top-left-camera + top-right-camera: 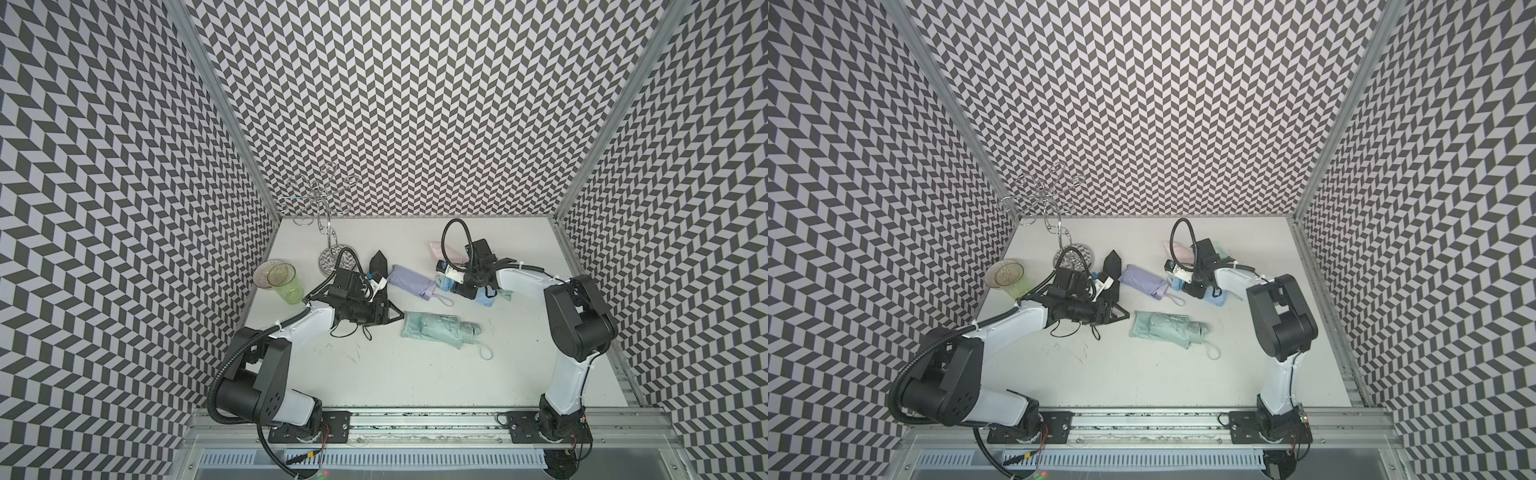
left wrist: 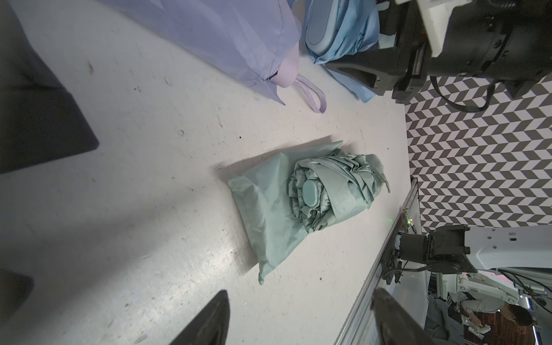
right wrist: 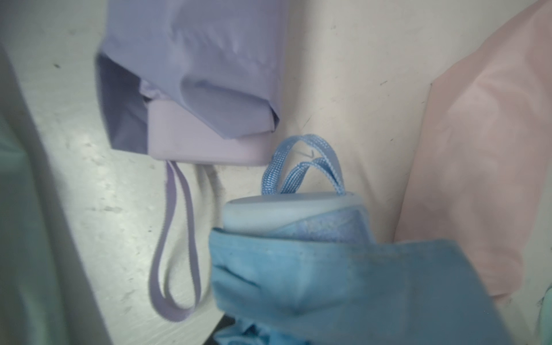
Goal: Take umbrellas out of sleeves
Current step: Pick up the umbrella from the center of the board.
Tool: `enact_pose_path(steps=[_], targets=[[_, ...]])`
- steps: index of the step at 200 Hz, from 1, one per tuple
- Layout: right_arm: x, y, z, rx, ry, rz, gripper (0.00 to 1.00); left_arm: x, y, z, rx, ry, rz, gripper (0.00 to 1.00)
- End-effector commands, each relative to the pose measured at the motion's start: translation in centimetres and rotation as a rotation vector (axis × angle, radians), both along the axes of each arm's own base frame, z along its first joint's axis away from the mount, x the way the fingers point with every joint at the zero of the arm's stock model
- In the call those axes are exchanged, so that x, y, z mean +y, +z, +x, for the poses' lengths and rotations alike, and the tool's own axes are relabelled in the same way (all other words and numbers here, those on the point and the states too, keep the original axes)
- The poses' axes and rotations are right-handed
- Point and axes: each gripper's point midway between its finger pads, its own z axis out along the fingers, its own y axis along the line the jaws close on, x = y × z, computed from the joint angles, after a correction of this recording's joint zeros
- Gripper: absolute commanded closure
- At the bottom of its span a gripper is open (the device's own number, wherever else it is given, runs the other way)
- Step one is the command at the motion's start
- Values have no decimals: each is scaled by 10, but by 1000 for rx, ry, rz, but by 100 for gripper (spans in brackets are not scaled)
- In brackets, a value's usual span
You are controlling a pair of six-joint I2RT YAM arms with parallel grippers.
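My right gripper (image 1: pixel 464 291) is down on the light blue umbrella (image 3: pixel 286 209), whose handle and wrist loop stick out of its light blue sleeve (image 3: pixel 328 274). The bunched sleeve fabric fills the jaws and hides the fingers. The lilac umbrella (image 1: pixel 409 282) lies in its sleeve just left of it. A mint green umbrella (image 2: pixel 310 194) rests bare on its flat mint sleeve (image 2: pixel 263 215) mid-table. My left gripper (image 1: pixel 395 318) hangs open and empty, pointing at it. A black sleeve (image 1: pixel 379 266) and a black umbrella (image 1: pixel 357 316) lie under the left arm.
A pink sleeve (image 1: pixel 440 251) lies behind the right wrist. Two clear cups (image 1: pixel 286 282) stand at the table's left edge, and a wire stand (image 1: pixel 328 249) rises at the back left. The table's front edge has a metal rail (image 1: pixel 415 415).
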Motion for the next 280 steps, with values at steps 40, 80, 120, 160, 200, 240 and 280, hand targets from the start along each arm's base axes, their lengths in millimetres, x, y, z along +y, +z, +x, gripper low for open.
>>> enact_pose_path(steps=[40,80,120,160,200,240,280], targets=[[7,87,13,-20,-194,505,62,0,12,6,-67,-13,-16,24],[-31,141,11,36,-372,927,64,-11,29,4,-158,-46,-33,24],[-45,181,-1,128,-519,1162,66,-32,64,2,-377,-78,-67,17],[-42,218,-31,176,-632,1295,65,-56,114,-9,-611,-94,-207,0],[-29,240,-66,203,-713,1365,65,-88,145,-15,-737,-122,-231,1],[-19,257,-90,214,-709,1405,66,-123,170,-23,-795,-151,-244,1],[-10,264,-103,242,-676,1426,66,-143,168,-24,-762,-180,-246,0]])
